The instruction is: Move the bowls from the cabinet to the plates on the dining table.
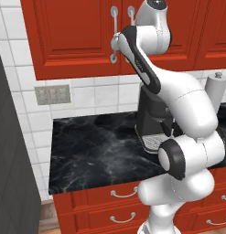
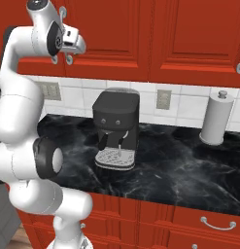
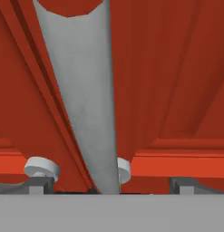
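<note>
Gripper [image 3: 109,183], fingers spread wide, straddles the right cabinet door's silver handle [image 3: 84,99], whose long axis runs vertically between them, cabinet [image 1: 73,36] doors shut.

No readable text, labels, brands or numbers anywhere you look. The coffee machine [image 2: 116,127] has two small round knobs on its dark front but no lettering you can make out, and the paper towel roll [image 2: 215,121], wall outlets [image 2: 163,98] and red cabinet [image 2: 141,34] doors are all plain. In the hand view, the silver handle [image 3: 88,99] is unmarked too.
</note>
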Controlling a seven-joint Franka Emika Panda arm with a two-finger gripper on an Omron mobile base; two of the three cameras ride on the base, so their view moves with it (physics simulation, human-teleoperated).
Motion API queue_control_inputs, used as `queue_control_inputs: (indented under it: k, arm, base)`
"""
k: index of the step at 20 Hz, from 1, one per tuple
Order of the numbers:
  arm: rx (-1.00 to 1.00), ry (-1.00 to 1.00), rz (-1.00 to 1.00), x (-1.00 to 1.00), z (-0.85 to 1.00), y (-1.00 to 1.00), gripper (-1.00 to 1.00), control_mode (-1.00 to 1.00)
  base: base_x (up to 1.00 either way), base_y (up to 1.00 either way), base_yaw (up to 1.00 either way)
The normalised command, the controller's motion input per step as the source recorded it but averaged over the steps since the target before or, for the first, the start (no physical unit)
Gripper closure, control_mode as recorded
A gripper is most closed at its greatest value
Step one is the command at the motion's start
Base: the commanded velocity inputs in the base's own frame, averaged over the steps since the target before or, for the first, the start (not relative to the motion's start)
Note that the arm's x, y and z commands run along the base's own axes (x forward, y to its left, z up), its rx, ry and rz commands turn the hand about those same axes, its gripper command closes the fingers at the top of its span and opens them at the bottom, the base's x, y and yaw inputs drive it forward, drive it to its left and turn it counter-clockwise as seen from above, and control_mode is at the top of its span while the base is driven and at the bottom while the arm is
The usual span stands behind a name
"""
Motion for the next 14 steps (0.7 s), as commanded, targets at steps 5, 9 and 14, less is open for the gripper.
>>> queue_control_inputs:
  k: [5, 9, 14]
  arm:
    - [0.0, -0.07, 0.0, 0.17, 0.23, 0.04, -1.0, -1.0]
    - [0.0, -0.04, 0.0, 0.32, 0.0, 0.0, -1.0, -1.0]
    - [0.0, 0.0, 0.0, 0.11, 0.0, 0.0, -1.0, -1.0]
  base:
    - [0.0, 0.0, 0.0]
    - [0.0, 0.0, 0.0]
    - [0.0, 0.0, 0.0]
